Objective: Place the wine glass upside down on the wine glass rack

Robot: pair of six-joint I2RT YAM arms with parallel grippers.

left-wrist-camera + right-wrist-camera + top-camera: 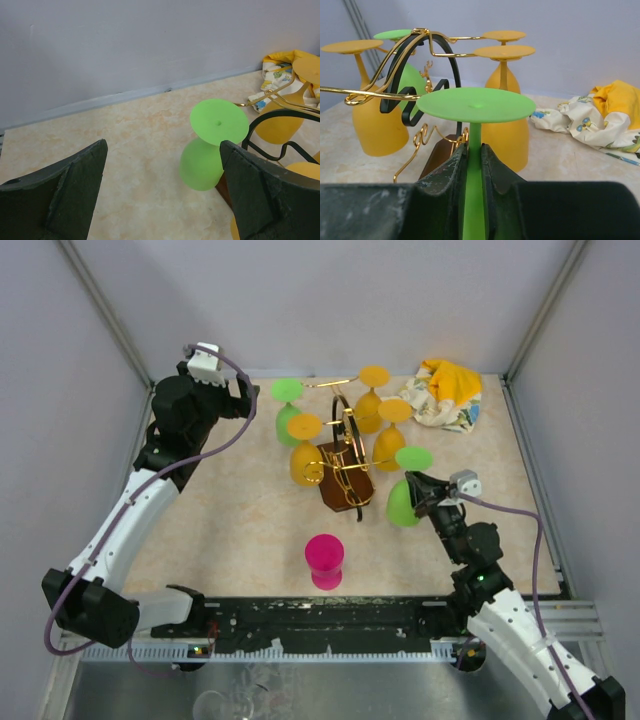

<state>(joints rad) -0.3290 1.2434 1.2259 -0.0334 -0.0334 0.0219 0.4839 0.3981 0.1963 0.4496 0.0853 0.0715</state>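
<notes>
My right gripper [421, 490] [474, 147] is shut on the stem of a green wine glass [405, 498] [476, 104], which it holds upside down, foot on top, just right of the wine glass rack [346, 462] [437, 152]. The glass's foot is level with a gold arm end beside it. The rack has gold arms and a dark oval frame on a brown base. Another green glass [288, 418] [204, 159] and three yellow glasses [305, 455] hang upside down on it. My left gripper [243, 395] [162, 145] stands open and holds nothing, left of the rack at the back.
A pink glass [324, 560] stands on the table in front of the rack. A crumpled yellow and white cloth [445, 392] [600, 117] lies at the back right. Grey walls close in the back and both sides.
</notes>
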